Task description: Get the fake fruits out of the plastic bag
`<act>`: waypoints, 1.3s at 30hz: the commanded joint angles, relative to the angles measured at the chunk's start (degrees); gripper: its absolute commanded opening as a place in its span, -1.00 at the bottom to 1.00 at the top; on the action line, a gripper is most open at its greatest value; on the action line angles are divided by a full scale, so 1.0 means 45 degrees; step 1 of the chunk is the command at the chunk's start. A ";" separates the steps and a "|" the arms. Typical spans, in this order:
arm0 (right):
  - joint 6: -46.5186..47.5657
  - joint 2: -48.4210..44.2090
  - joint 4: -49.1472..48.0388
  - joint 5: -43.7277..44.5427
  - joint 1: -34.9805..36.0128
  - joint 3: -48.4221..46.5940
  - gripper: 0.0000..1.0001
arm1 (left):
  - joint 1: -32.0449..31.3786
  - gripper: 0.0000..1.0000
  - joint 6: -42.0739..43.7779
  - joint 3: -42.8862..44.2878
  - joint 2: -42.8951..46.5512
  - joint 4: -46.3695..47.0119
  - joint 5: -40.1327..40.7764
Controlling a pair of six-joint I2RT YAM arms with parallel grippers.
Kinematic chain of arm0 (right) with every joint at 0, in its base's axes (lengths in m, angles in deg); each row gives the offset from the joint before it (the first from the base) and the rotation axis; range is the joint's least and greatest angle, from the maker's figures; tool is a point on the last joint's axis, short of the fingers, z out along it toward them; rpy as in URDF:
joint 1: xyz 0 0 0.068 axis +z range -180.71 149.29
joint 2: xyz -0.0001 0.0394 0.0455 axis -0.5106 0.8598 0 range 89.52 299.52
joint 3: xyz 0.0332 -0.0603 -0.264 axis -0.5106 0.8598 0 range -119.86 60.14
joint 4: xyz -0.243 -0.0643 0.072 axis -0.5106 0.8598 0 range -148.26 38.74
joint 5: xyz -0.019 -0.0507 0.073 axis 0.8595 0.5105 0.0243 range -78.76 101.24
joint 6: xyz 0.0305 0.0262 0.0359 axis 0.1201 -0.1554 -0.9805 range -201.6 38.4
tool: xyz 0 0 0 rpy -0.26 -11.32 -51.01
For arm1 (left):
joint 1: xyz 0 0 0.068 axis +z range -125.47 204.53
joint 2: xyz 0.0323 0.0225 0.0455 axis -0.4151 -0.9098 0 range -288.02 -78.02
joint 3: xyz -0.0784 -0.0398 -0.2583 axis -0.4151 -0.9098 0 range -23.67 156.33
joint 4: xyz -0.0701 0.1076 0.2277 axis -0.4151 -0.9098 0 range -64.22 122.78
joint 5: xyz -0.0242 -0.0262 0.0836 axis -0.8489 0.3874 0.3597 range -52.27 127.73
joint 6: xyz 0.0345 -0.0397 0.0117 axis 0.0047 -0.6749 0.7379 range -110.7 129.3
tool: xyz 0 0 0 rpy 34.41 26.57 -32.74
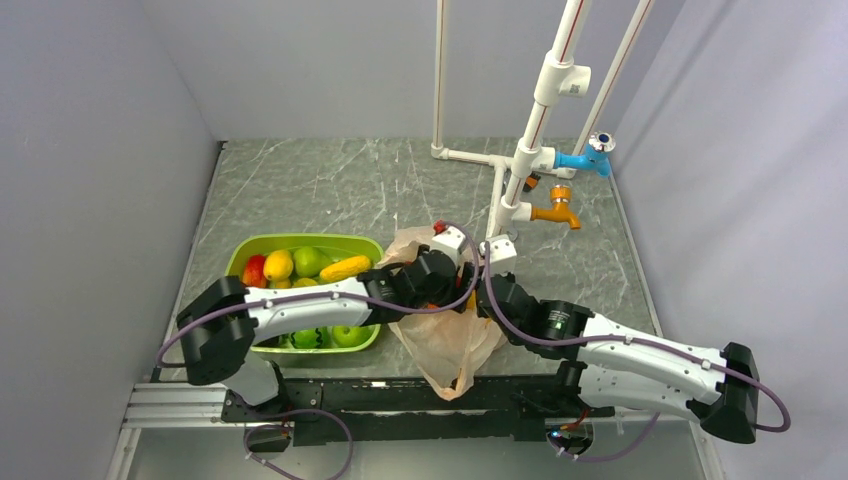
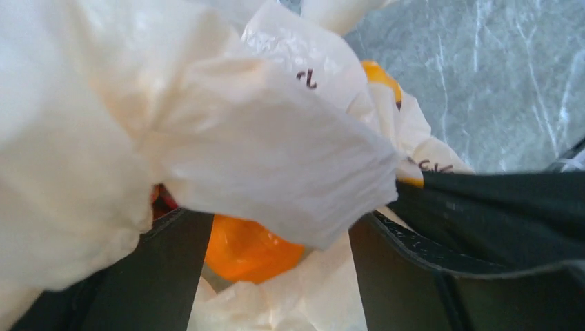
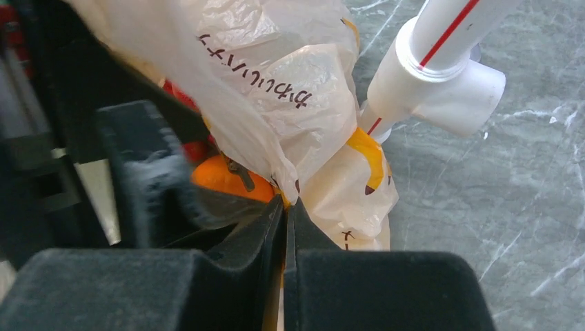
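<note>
Plastic bag (image 1: 445, 345) first, from above: it lies on the bench (image 1: 330, 180) just right of the green tub (image 1: 300, 238), its closed end trailing past the tub's near-right corner; both arms meet over its mouth, level with the tub's far-right corner, so one can hold film while the other reaches in; the tub carries other fruit (image 1: 300, 262), apart from this job.

Left wrist now: left tool (image 2: 279, 224) has its fingers (image 2: 159, 276) apart, straddling a pale fold of bag, a round orange (image 2: 252, 248) showing right between them; lined up for the pick, I'd say.

Right wrist: right tool (image 3: 285, 207) has its jaws pressed together on a pinch of the plastic bag, likely to tug the mouth wide; the orange sits just behind that pinch, inside the bag, not yet out.
</note>
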 commanded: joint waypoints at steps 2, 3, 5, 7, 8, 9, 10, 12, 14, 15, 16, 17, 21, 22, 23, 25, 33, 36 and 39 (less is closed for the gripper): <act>-0.0045 -0.0402 -0.0325 -0.0073 0.0049 0.0042 -0.89 | -0.0067 0.61 0.0716 0.1203 -0.1048 -0.0520 0.0965; 0.0000 -0.0547 -0.0469 -0.0130 0.0049 0.0150 -0.89 | -0.0069 0.61 0.0779 0.1270 -0.1223 -0.0500 0.1015; -0.0044 -0.0720 -0.0590 -0.0075 0.0036 0.0337 -0.89 | -0.0116 0.60 0.0965 0.1413 -0.1541 -0.0496 0.1195; -0.0571 -0.0809 -0.0082 0.0227 0.0019 0.0237 -0.92 | -0.0164 0.58 0.1150 0.1494 -0.1819 -0.0553 0.1430; -0.0813 -0.0845 0.0142 0.0417 0.0023 0.0248 -0.94 | -0.0199 0.57 0.1210 0.1553 -0.1950 -0.0631 0.1589; -0.1007 -0.0888 0.0197 0.0485 0.0024 0.0364 -0.96 | -0.0235 0.56 0.1287 0.1575 -0.2094 -0.0657 0.1833; -0.1095 -0.0960 0.0128 0.0511 0.0024 0.0503 -0.97 | -0.0244 0.56 0.1395 0.1565 -0.2192 -0.0588 0.1888; -0.1328 -0.0970 0.0093 0.0517 -0.0010 0.0711 -0.98 | -0.0279 0.57 0.1742 0.1659 -0.2420 -0.0385 0.1846; -0.1531 -0.0907 0.0256 0.0462 -0.0034 0.0673 -0.99 | -0.0392 0.60 0.1977 0.1983 -0.2704 -0.0613 0.2119; -0.1580 -0.0886 0.0280 0.0449 -0.0032 0.0661 -0.99 | -0.0415 0.60 0.2060 0.2168 -0.2893 -0.0746 0.2234; -0.1572 -0.0896 0.0251 0.0450 -0.0035 0.0687 -0.99 | -0.0430 0.59 0.2117 0.2357 -0.3095 -0.0928 0.2375; -0.1527 -0.0900 0.0167 0.0491 -0.0035 0.0724 -0.99 | -0.0454 0.58 0.2087 0.2557 -0.3296 -0.1151 0.2642; -0.1720 -0.0912 0.0314 0.0690 -0.0093 0.0706 -1.00 | -0.0577 0.33 0.1876 0.3158 -0.3761 -0.1926 0.3761; -0.1753 -0.0936 0.0280 0.0692 -0.0093 0.0765 -1.00 | -0.0653 0.25 0.1825 0.3331 -0.3821 -0.2182 0.4212; -0.1720 -0.0949 0.0165 0.0666 -0.0093 0.0846 -1.00 | -0.0731 0.17 0.1789 0.3492 -0.3838 -0.2411 0.4617; -0.1631 -0.0942 -0.0076 0.0534 -0.0130 0.0998 -1.00 | -0.0851 0.01 0.1740 0.3687 -0.3780 -0.2757 0.5330; -0.1398 -0.0826 -0.0327 0.0375 -0.0140 0.0997 -1.00 | -0.1196 -0.86 0.1473 0.3523 -0.2979 -0.3270 0.5983; -0.1483 -0.0692 -0.0207 0.0391 -0.0150 0.0859 -1.00 | -0.1423 -0.99 0.1261 0.3537 -0.2786 -0.3861 0.6033; -0.1180 -0.0624 -0.0681 0.0198 -0.0153 0.1040 -1.00 | -0.1748 -1.00 0.0792 0.3420 -0.2355 -0.4441 0.6024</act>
